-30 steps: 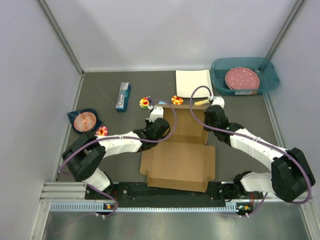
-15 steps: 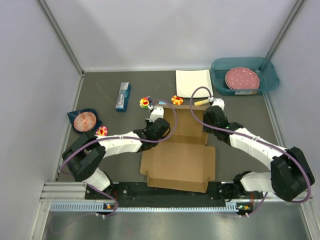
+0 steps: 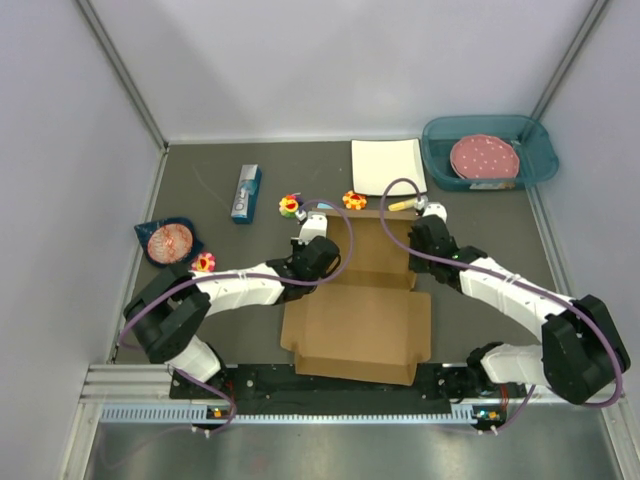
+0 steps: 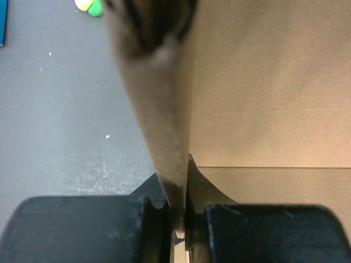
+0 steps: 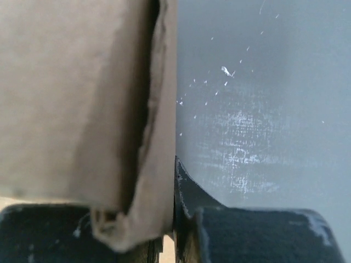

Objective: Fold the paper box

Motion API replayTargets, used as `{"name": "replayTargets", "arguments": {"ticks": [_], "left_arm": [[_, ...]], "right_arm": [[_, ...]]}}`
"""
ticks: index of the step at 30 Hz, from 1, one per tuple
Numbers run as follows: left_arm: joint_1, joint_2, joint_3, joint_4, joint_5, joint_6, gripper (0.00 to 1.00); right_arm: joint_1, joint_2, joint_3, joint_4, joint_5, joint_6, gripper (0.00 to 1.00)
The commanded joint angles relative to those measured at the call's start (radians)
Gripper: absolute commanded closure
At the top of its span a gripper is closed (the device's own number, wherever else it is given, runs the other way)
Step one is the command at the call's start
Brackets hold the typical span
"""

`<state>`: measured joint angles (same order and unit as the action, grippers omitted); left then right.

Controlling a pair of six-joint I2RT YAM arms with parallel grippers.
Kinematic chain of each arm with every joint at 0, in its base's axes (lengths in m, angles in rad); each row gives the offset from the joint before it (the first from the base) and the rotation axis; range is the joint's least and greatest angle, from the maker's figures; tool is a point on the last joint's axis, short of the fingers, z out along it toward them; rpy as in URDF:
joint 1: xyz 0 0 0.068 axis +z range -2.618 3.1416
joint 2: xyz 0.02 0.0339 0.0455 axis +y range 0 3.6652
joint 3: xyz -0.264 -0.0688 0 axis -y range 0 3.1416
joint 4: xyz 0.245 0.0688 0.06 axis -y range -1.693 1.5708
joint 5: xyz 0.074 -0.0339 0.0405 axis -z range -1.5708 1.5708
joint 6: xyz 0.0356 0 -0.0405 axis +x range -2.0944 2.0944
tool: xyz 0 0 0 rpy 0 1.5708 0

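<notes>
Paper box [image 3: 356, 320] flaps clamped in left pincer [image 4: 178, 218] and right pincer [image 5: 168, 219] — teal bin [image 3: 432, 150] holds pink plate [image 3: 484, 157].

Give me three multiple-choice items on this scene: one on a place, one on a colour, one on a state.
1. The teal tub stands: A far right; B near left; C centre.
2. The dotted plate inside it is: A green; B pink; C black.
3. The left claw is: A wide open; B out of sight; C shut on the paper box.

Answers: A, it sits in the far right corner; B, pink with pale dots; C, a raised cardboard flap is pinched in it.
</notes>
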<state>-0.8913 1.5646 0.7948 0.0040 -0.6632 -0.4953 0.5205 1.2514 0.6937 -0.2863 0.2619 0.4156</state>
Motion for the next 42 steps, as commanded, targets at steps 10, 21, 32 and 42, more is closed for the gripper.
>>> {"name": "replayTargets", "arguments": {"ticks": [10,21,32,42], "left_arm": [[-0.009,-0.023,-0.023,-0.072,-0.007,0.021,1.00],[-0.011,-0.077,-0.207,0.462,-0.167,0.032,1.00],[-0.008,0.076,-0.315,1.226,-0.256,0.326,1.00],[-0.008,0.181,-0.161,0.825,-0.271,0.193,1.00]], "right_arm": [[0.029,-0.018,-0.017,-0.002,0.011,0.017,1.00],[0.064,-0.141,-0.152,0.366,0.112,-0.015,1.00],[0.064,-0.086,-0.168,0.671,0.235,-0.075,1.00],[0.065,0.083,-0.158,0.601,0.215,-0.009,0.88]]}}
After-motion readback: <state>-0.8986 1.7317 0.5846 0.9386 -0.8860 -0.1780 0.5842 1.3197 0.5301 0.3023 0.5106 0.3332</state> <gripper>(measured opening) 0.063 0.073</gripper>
